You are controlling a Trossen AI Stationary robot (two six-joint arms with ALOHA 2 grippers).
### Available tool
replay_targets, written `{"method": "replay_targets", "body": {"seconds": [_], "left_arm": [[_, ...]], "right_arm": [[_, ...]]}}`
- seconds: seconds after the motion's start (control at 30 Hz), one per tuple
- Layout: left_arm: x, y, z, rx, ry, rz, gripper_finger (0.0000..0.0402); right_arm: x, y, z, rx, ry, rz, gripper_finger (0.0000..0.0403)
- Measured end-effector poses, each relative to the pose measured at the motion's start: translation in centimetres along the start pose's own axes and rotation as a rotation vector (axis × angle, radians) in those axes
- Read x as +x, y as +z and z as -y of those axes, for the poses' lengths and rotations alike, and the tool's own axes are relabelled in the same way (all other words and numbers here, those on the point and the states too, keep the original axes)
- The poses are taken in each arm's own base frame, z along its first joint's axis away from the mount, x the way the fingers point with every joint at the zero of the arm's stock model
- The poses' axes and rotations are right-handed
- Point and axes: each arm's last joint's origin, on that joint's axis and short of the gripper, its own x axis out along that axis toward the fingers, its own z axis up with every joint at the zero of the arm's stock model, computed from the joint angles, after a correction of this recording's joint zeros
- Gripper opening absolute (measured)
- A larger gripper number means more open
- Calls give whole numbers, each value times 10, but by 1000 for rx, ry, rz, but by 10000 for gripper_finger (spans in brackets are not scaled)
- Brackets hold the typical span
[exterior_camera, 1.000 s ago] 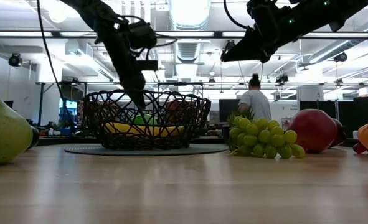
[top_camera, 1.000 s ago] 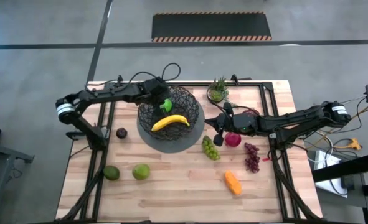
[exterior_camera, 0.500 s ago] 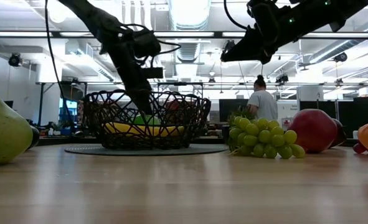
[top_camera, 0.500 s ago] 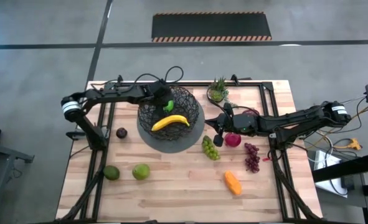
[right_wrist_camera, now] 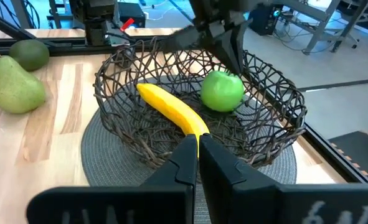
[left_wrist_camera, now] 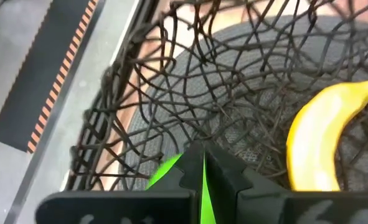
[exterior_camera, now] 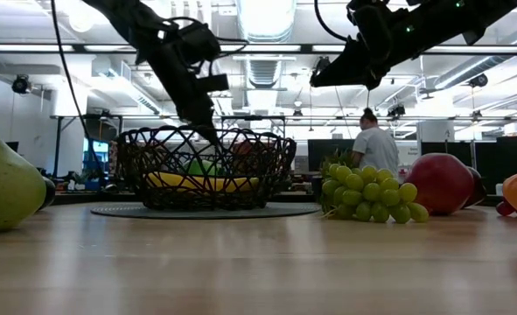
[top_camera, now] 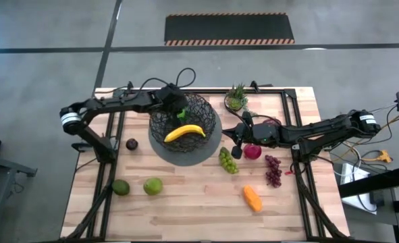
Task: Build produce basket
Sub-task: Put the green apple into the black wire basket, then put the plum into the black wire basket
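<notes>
The left gripper (right_wrist_camera: pixel 228 46), fingers pressed together, is hovering over the basket (top_camera: pixel 199 113), apparently just above the green apple (right_wrist_camera: pixel 221 91). The right gripper (top_camera: pixel 236 150), also closed, is waiting beside the grapes (top_camera: pixel 228 160).

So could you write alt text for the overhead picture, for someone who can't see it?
A black wire basket on a wooden table holds a banana; the left tool reaches over its rim. Green grapes, purple grapes and other fruit lie around.

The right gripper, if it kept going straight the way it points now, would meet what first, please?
Probably the basket's near rim, then the banana inside; the right gripper, shut, points at both, though depth is unclear.
</notes>
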Motion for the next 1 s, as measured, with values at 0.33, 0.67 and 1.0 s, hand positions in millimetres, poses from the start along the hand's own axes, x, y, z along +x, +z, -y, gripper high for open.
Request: {"method": "replay_targets", "body": {"seconds": [0.33,0.67,1.0], "left_arm": [[-12,-6,8,-23,-36,-68,0],[-46,-7,44,-74,-149,-70,0],[-133,-9,88,-85,-325,125,0]], "right_arm": [[0,-1,0,-16,0,-5,9],[0,-2,0,-115,1,-19,9],[0,2,1,-238,-4,21,9]]}}
